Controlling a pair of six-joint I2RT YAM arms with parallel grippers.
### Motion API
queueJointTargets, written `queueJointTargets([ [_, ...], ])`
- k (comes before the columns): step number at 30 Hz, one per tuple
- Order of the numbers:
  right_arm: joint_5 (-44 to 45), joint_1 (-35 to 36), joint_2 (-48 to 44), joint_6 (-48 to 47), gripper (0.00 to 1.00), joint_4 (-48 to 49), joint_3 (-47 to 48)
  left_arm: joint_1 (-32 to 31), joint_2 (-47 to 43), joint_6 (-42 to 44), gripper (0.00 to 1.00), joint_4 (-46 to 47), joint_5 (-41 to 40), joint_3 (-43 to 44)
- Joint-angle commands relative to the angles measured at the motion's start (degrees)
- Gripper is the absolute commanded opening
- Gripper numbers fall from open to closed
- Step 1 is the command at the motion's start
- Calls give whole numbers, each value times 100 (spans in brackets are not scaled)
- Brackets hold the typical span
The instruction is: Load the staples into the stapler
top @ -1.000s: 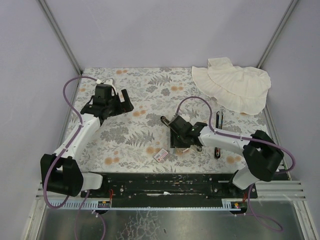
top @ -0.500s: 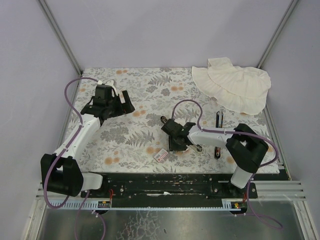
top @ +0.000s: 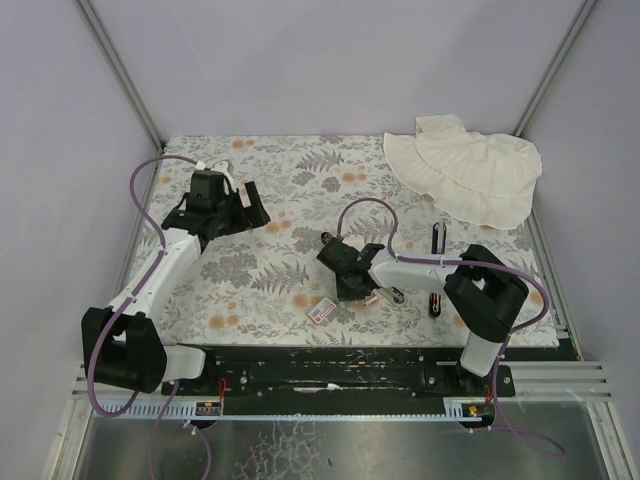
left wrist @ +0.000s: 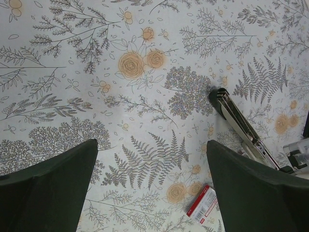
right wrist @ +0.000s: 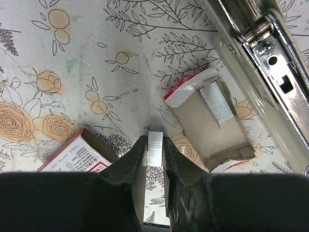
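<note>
My right gripper (right wrist: pixel 154 141) is shut on a short silver staple strip (right wrist: pixel 155 145), held low over the cloth between the box sleeve (right wrist: pixel 77 153) and the open cardboard tray (right wrist: pixel 212 130). Another staple strip (right wrist: pixel 216 100) lies in the tray. The stapler (right wrist: pixel 263 63) lies opened at the upper right, its metal channel showing. In the top view my right gripper (top: pixel 347 276) sits over the stapler's near part (top: pixel 327 239), with the sleeve (top: pixel 322 311) to its near left. My left gripper (top: pixel 250 208) is open and empty at the back left, well apart.
A white cloth hat (top: pixel 470 170) lies at the back right. Two small dark objects (top: pixel 438 238) lie about midway along my right arm. The left wrist view shows the stapler (left wrist: pixel 241 125) and the sleeve (left wrist: pixel 203 203) on the floral table cover (left wrist: pixel 120 96).
My right gripper has shifted a little to the left and its arm has swung left with it. The left arm has not moved.
</note>
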Motion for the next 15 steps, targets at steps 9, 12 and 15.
queueJointTargets([
  [9, -636, -212, -1170, -2050, 14, 565, -68, 21, 25, 138, 93, 402, 422, -205],
  [12, -1008, -635, -1415, -2540, 14, 465, -181, 12, 119, 127, 90, 622, 861, -310],
  [15, -1309, -1120, -1714, -3083, 13, 518, -424, -130, 274, 52, 88, 872, 1274, -386],
])
